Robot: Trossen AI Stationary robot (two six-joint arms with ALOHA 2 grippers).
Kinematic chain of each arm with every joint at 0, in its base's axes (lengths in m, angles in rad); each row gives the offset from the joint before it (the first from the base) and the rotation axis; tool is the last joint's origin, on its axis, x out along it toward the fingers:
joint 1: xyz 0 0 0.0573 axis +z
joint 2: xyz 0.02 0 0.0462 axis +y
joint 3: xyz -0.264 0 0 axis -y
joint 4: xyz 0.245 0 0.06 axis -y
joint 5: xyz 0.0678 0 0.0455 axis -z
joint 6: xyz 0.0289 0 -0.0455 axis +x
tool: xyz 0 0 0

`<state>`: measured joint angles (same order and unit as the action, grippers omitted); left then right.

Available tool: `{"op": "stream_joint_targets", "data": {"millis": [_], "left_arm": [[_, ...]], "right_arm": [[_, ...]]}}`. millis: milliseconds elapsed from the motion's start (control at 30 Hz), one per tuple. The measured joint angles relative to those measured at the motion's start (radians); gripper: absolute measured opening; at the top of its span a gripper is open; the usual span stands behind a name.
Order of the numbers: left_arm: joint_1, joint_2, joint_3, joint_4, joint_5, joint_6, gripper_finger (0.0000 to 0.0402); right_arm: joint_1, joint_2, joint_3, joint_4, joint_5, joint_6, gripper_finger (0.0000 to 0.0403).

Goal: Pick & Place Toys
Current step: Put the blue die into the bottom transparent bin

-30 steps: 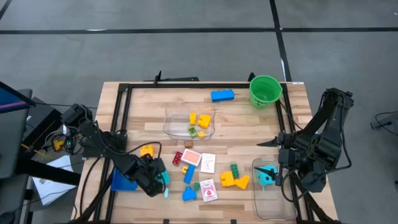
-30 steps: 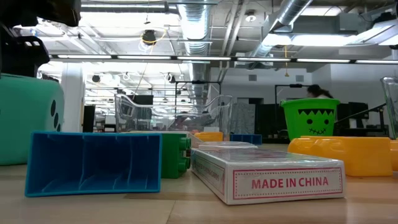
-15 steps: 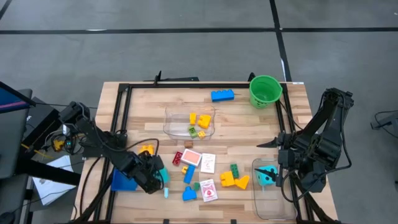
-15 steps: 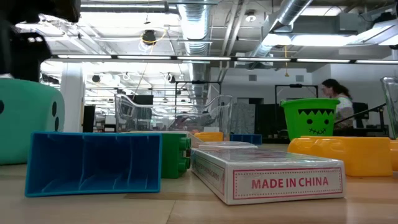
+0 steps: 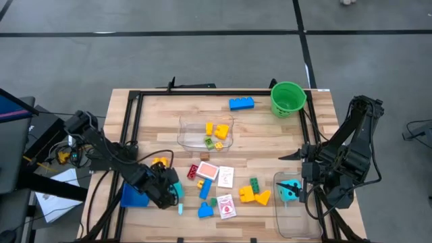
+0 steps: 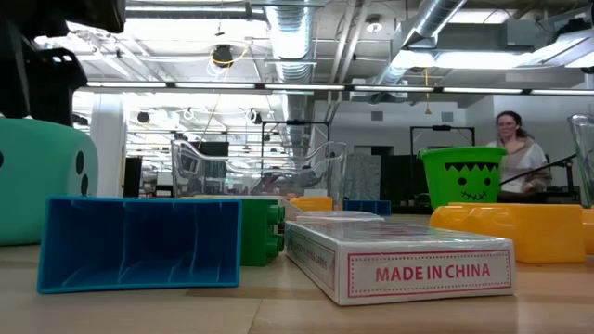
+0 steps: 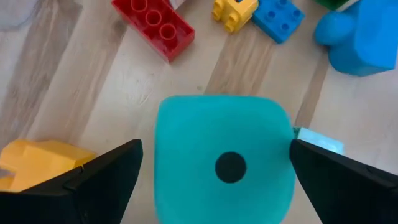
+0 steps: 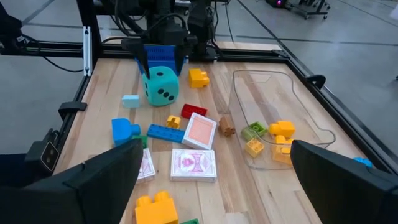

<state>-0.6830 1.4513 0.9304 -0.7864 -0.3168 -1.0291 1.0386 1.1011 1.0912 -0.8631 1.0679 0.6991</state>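
- Teal black-dotted die [image 7: 224, 158]: sits on the bare wooden table top [image 5: 270, 142] near its left front, between the spread fingers of the left gripper [image 5: 170, 191]. In the left wrist view the fingers stand apart from both flanks of the die with nothing pinched. It is seen also in the right wrist view [image 8: 161, 85] and the low view [image 6: 42, 181]. Judged the item lined up for the next grasp.
- Second teal die [image 5: 289, 191]: lies inside the clear plastic tub [image 5: 297, 223] at the right front, apparently already sorted.
- Loose plastic bricks: small yellow brick [image 7: 233, 12], red studded brick [image 7: 152, 25] and blue brick [image 7: 278, 17] lie just beyond the first die. A yellow brick [image 5: 253, 196] and a green brick [image 5: 254, 183] lie near the right tub. A long blue brick [image 5: 241, 103] lies far back, well apart.
- White-and-red picture cards [image 5: 227, 206]: scattered flat at mid-table, not yet gathered.
- Second clear plastic tub [image 5: 192, 135]: stands behind the scatter and holds a few yellow and green bricks.
- Blue tray [image 5: 133, 197]: rests at the left edge, just beside the left arm.
- Green bucket [image 5: 288, 98]: stands upright at the right rear corner.
- Right gripper [image 5: 304, 183]: hangs beside the right tub, fingers spread wide and empty, apparently waiting.
- Person [image 6: 516, 162]: visible in the room beyond the table.
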Motion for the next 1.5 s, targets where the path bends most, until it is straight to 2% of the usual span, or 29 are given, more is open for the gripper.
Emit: {"op": "stream_joint_targets", "data": {"millis": [300,733,1100,1500], "left_arm": [[-0.002,0.008,0.002,-0.001,0.051,-0.023,0.04],[-0.007,-0.035,-0.001,-0.01,0.053,-0.025,0.04],[-0.013,-0.022,-0.001,-0.011,0.053,0.039,0.04],[-0.013,-0.022,0.0,0.023,0.044,0.109,0.04]], "right_arm": [[0.0,0.0,0.0,0.003,-0.005,0.0,0.0399],[0.0,0.0,0.0,0.002,-0.012,0.008,0.0399],[-0.003,0.0,0.0,0.0,-0.012,0.008,0.0399],[-0.06,0.0,0.0,0.0,-0.033,0.008,0.0399]]}}
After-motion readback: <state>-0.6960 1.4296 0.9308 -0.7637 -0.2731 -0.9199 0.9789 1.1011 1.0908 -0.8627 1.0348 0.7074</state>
